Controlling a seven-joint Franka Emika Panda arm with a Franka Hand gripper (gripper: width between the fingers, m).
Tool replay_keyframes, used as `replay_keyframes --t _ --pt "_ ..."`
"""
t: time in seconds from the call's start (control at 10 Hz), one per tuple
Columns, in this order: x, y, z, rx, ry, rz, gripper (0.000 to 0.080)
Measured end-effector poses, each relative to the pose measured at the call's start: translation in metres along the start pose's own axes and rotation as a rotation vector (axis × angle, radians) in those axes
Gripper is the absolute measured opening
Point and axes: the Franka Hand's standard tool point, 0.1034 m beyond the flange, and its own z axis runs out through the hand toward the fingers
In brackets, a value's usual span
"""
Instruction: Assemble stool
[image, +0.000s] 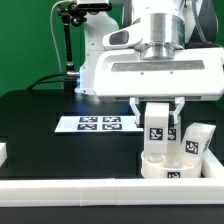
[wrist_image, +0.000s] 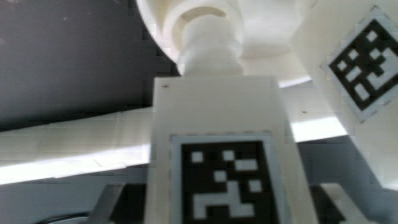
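My gripper (image: 159, 124) is shut on a white stool leg (image: 158, 125) with a black-and-white tag and holds it upright over the round seat (image: 169, 166) near the table's front right in the exterior view. A second leg (image: 194, 139) stands on the seat at the exterior view's right. In the wrist view the held leg (wrist_image: 217, 140) fills the middle, its tag facing the camera, with a dark finger (wrist_image: 114, 200) on each side. Its far end meets the white seat (wrist_image: 187, 30). The second leg's tag (wrist_image: 365, 62) shows beside it.
The marker board (image: 98, 124) lies flat on the black table behind the seat. A long white rail (image: 70, 199) runs along the front edge, and a white block (image: 3, 153) sits at the exterior view's left. The robot base (image: 110, 50) and a camera stand (image: 68, 40) stand behind.
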Motion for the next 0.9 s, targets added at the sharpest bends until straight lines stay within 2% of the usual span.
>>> replay_keyframes --t 0.9 --pt "-0.0092 0.0012 0.0056 -0.007 -0.004 -0.028 0.0337"
